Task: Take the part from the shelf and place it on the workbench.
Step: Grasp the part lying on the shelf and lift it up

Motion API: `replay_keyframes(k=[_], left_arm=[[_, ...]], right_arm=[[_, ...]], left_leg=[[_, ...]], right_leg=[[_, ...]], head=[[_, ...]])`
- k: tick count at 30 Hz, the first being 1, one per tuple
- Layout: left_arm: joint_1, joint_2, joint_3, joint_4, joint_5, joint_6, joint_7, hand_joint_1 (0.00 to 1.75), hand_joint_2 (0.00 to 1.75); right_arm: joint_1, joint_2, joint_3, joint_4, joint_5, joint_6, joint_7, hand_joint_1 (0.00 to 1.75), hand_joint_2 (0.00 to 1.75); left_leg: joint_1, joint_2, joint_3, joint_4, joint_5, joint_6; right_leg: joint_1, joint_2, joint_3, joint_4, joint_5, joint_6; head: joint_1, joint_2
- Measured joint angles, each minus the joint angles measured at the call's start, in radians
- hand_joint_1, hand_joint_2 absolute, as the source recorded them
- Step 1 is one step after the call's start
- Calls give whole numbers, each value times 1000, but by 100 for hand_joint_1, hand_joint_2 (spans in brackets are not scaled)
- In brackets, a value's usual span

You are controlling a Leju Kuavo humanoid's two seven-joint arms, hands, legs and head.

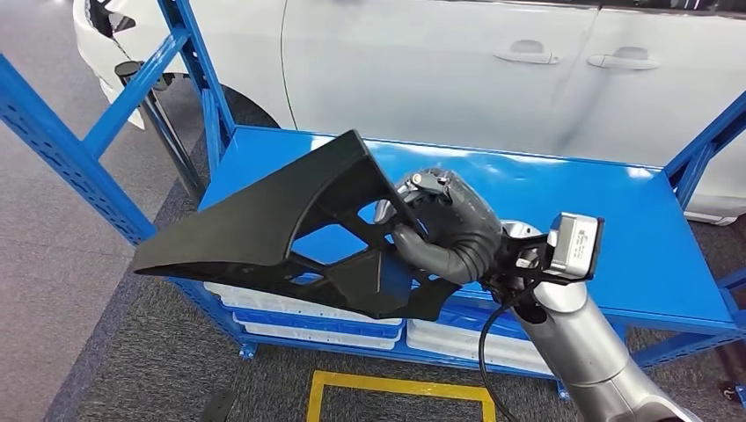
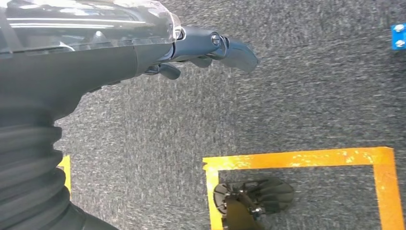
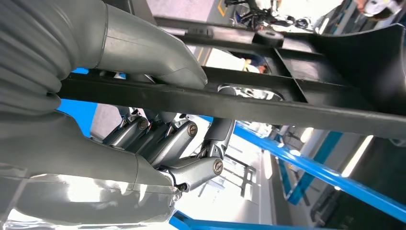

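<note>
Right hand [image 1: 444,230] grips the black part [image 1: 264,220], held above the blue shelf [image 1: 563,189]. Left hand [image 2: 210,48] hangs over the floor, fingers loosely curled, holding nothing. White bins [image 1: 308,318] sit on the lower tier; contents not visible.

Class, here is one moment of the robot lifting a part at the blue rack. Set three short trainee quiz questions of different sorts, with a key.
1. True or false: the right hand holds the black part.
2. Multiple choice: the left hand is over
A. grey carpet
B. the blue shelf
C. the white car
3. Fill in: the tape marking a rectangle on the floor is ____.

Key: 1 true; 2 A; 3 yellow.
</note>
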Motion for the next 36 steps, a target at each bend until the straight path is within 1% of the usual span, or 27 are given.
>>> replay_keyframes(k=[1,3,4,5,6,7,8,9,10,11,12,13,15,16,17,19,20,21,24,25,26,27,29,30,31,34,36], left_arm=[[0,0,0,0,0,0,0,0,175],[1,-1,1,0,0,0,0,0,175],[2,-1,1,0,0,0,-1,0,175],[4,-1,1,0,0,0,-2,0,175],[5,-1,1,0,0,0,-2,0,175],[6,-1,1,0,0,0,-3,0,175],[6,-1,1,0,-1,0,-4,0,175],[6,-1,1,0,-1,0,-4,0,175],[6,-1,1,0,-2,0,-5,0,175],[6,-1,1,0,-4,0,-5,0,175],[5,-1,1,0,-5,0,-5,0,175],[4,-1,1,0,-7,0,-5,0,175],[0,-1,1,0,-10,1,-5,0,175],[-2,-1,1,0,-11,2,-6,0,175],[-4,-1,1,0,-11,2,-6,0,175],[-2,-1,1,0,-11,3,-7,0,175],[-2,-1,1,0,-11,3,-8,0,175],[-2,-1,1,0,-11,3,-8,0,175],[-1,-2,1,0,-11,3,-8,0,175],[0,-2,1,0,-11,3,-8,0,175],[1,-2,1,0,-11,3,-8,0,175],[2,-2,1,0,-11,3,-8,0,175],[2,-2,1,0,-11,3,-8,0,175],[2,-3,1,0,-11,3,-8,0,175],[1,-3,1,0,-12,3,-8,0,175],[1,-4,1,0,-12,2,-8,0,175],[1,-4,1,0,-13,2,-8,0,175]], right_arm=[[-4,0,-1,0,-1,0,0,175,175],[-8,0,-2,0,-2,1,0,175,175],[-9,0,-2,0,-2,1,1,175,175],[-10,1,-2,0,-2,1,1,175,175],[-10,1,-2,0,-3,1,1,175,175],[-10,2,-2,0,-3,1,2,175,175],[-8,2,-2,0,-4,1,2,175,175],[-6,2,-2,0,-4,1,2,175,175],[-3,2,-2,0,-4,1,2,175,175],[-1,2,-2,0,-5,1,2,175,175],[1,2,-2,0,-5,0,2,175,175],[2,2,-2,0,-5,0,2,175,175],[4,2,-5,-3,-3,-2,2,175,175],[4,2,-7,-4,-2,-2,2,175,175],[5,2,-9,-6,-1,-2,2,175,175],[8,2,-12,-6,0,-3,2,175,175],[10,2,-14,-6,0,-3,2,175,175],[12,2,-16,-6,1,-3,2,175,175],[21,2,-20,-6,2,-5,1,175,175],[26,2,-20,-6,2,-5,1,175,175],[30,2,-21,-6,2,-6,1,175,175],[32,2,-21,-6,2,-6,1,175,175],[33,2,-23,-6,3,-6,1,175,175],[32,2,-25,-7,5,-6,1,175,175],[32,2,-26,-8,6,-7,0,175,175],[33,2,-27,-10,12,-11,-2,175,175],[32,3,-28,-11,16,-13,-2,175,175]], left_leg=[[0,0,-2,-2,8,-6],[0,0,-3,-11,27,-19],[1,-1,-6,-12,28,-25],[1,-1,-14,-3,13,-31],[2,-1,-28,26,-23,-36],[3,0,-45,77,-76,-40],[4,1,-64,147,-132,-44],[4,1,-78,219,-171,-47],[4,1,-81,273,-187,-50],[4,1,-69,297,-179,-50],[4,1,-38,282,-157,-49],[4,1,12,230,-137,-45],[1,0,130,81,-141,-34],[-2,0,167,25,-154,-28],[-4,0,185,-7,-164,-22],[-5,1,182,-20,-157,-9],[-3,3,178,-22,-148,-1],[-2,5,172,-24,-138,5],[-1,8,143,-24,-113,13],[-1,8,133,-23,-106,12],[-1,8,125,-22,-100,11],[-1,8,118,-20,-96,9],[-2,7,110,-18,-89,5],[-3,7,107,-15,-87,1],[-5,8,104,-14,-85,-3],[-6,8,97,-12,-78,-19],[-5,7,83,18,-104,-29]], right_leg=[[4,1,16,-31,3,-4],[8,1,9,-40,16,-15],[6,0,3,-44,25,-22],[3,-2,-6,-46,37,-29],[0,-4,-18,-49,51,-36],[-1,-5,-31,-50,63,-40],[0,-6,-45,-49,74,-43],[0,-6,-61,-48,86,-44],[1,-7,-76,-46,97,-44],[2,-7,-92,-44,108,-43],[2,-7,-108,-41,118,-41],[3,-6,-122,-38,127,-38],[6,-6,-142,-33,142,-31],[7,-6,-146,-31,149,-26],[7,-7,-149,-32,156,-20],[5,-7,-151,-33,168,-7],[3,-6,-157,-23,159,-1],[1,-4,-171,7,134,4],[-3,-2,-244,201,13,16],[-4,-3,-257,251,-9,18],[-5,-3,-249,264,-12,19],[-6,-3,-220,232,2,18],[-6,-3,-121,87,47,10],[-3,-3,-82,22,63,4],[-1,-2,-60,-19,69,-1],[2,-3,-58,-38,78,-17],[-3,-6,-60,-45,88,-31]], head=[[0,0],[1,0],[1,0],[1,0],[1,0],[1,0],[1,0],[1,0],[1,0],[1,0],[1,0],[1,0],[1,0],[1,0],[1,0],[1,0],[1,0],[1,0],[1,0],[1,0],[1,0],[1,0],[1,0],[1,0],[0,0],[0,0],[0,0]])
